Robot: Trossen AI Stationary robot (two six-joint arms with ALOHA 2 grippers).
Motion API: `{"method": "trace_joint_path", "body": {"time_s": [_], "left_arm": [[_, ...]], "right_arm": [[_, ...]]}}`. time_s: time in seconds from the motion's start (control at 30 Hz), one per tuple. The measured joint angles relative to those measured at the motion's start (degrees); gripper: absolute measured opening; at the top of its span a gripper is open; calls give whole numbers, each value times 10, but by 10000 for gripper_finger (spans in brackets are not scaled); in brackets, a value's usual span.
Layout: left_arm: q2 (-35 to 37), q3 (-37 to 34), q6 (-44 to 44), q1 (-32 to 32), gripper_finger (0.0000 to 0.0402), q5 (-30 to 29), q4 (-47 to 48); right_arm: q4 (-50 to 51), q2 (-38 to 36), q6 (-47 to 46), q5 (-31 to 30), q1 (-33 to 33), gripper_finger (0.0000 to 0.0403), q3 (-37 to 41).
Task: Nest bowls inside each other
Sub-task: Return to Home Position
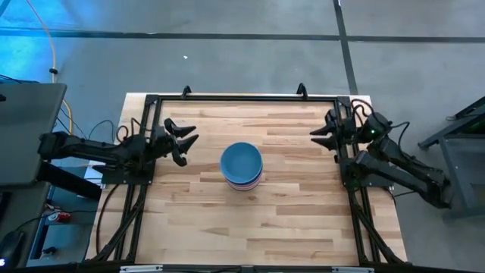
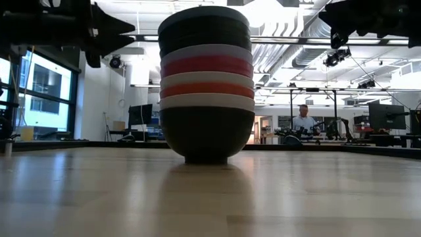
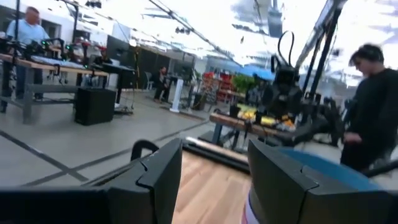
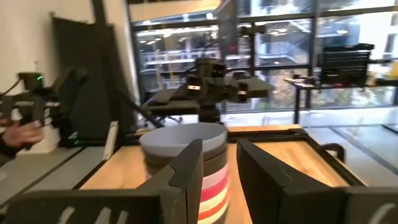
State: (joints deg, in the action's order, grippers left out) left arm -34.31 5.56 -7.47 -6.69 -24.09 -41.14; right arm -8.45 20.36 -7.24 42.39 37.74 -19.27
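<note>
The bowls [image 1: 242, 165] sit nested in one upright stack at the middle of the counter [image 1: 288, 220]. Their mouths face up, so the stack's long axis is vertical, with blue on top and black at the base. The left claw [image 1: 189, 136] and right claw [image 1: 318, 137] hover on either side, well apart from the stack, both with fingers spread.

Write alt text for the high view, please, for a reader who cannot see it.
Seen from above, a stack of nested bowls, with a blue bowl on top, stands in the middle of a wooden table. The left gripper and the right gripper hang open and empty at either side, both apart from the stack.
</note>
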Motion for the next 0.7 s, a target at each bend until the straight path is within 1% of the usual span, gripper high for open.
{"method": "trace_joint_path", "body": {"time_s": [0.07,0.17,0.27,0.33,0.5,0.7], "left_arm": [[-19,0,11,10,172,-5,-4],[-40,0,57,24,172,-6,-3],[-47,0,114,36,172,-4,-5],[-46,0,144,44,172,6,-9],[-13,-8,192,61,172,32,-4],[50,-49,212,69,172,33,-15]], "right_arm": [[0,0,14,-14,-30,91,8],[0,2,36,-50,-68,91,21],[0,9,54,-78,-94,91,28],[0,13,61,-85,-108,91,29],[-1,17,91,-90,-138,91,29],[-25,18,138,-90,-172,91,29]]}}
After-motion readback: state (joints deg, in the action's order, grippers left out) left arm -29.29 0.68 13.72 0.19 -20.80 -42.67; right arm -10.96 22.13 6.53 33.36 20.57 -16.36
